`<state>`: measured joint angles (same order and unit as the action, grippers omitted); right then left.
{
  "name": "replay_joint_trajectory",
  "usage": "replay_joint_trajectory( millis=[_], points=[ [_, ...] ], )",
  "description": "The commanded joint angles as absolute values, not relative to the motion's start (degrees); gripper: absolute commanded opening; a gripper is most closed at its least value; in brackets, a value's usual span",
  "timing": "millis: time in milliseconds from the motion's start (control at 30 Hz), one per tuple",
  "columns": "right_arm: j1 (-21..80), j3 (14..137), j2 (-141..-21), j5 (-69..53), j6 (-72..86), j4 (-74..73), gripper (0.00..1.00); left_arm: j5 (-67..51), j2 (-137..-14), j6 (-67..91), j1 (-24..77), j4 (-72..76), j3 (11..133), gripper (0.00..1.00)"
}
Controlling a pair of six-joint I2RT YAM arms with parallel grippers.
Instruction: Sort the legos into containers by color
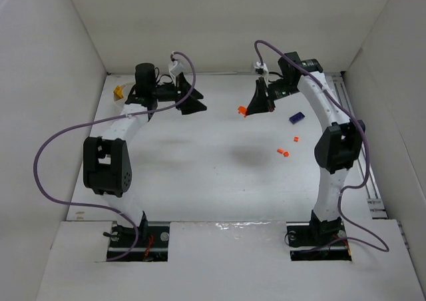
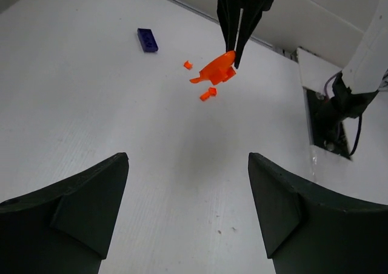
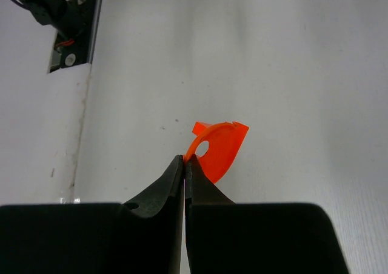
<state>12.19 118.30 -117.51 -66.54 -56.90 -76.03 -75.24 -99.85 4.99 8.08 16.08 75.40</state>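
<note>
Near edge of table (image 1: 213,188): both arm bases bolted here, left and right.

Right half, nearer the middle than the far edge: three small orange legos lying loose, two (image 1: 284,153) closer to the near edge and one (image 1: 296,139) just beyond them. They are near each other. Further back and slightly right, a dark blue lego (image 1: 297,118) lies flat, apart from the orange legos.

Right gripper (image 3: 183,162): jaws pressed together, pinching the edge of a flat orange lego piece (image 3: 218,150) with a curved outline and a round hole. The piece sticks out beyond the fingertips. Position is toward the far edge, right of centre, left of the blue lego. The left wrist view shows the same piece hanging from the right fingers (image 2: 230,19), which point down. The piece does not touch the table.

Left gripper (image 2: 188,159): jaws spread wide, nothing between them. It sits toward the far edge, left of centre, facing across the table at the right gripper, and the two are well apart.

Far left corner: white container (image 1: 118,96), mostly hidden behind the left arm's wrist. Something yellow (image 1: 120,88) shows at it; too small to tell which section it is in.
</note>
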Motion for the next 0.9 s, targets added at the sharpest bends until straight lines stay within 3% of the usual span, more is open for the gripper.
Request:
replay_joint_trajectory(
  millis=[0,200,367,600,867],
  points=[
    [12.1,117.7,-116.1,-74.1,-62.4,-78.8,0.00,-75.8,-96.5,-16.9,11.2,4.9,79.2,0.76],
    [13.9,113.8,-113.4,-74.0,-67.1,-78.8,0.00,-71.6,-94.2,-40.5,17.1,-8.9,80.3,0.76],
    [15.6,112.8,-111.6,-72.9,-68.4,-78.8,0.00,-72.2,-96.1,-47.6,18.8,-12.7,82.4,0.75],
    [18.3,110.5,-109.2,-70.6,-71.4,-78.8,0.00,-74.7,-99.8,-62.2,21.8,-25.6,88.8,0.62],
    [20.0,109.9,-108.1,-68.7,-72.4,-78.8,0.00,-74.2,-101.0,-74.2,23.4,-36.2,92.1,0.59]
  ],
)
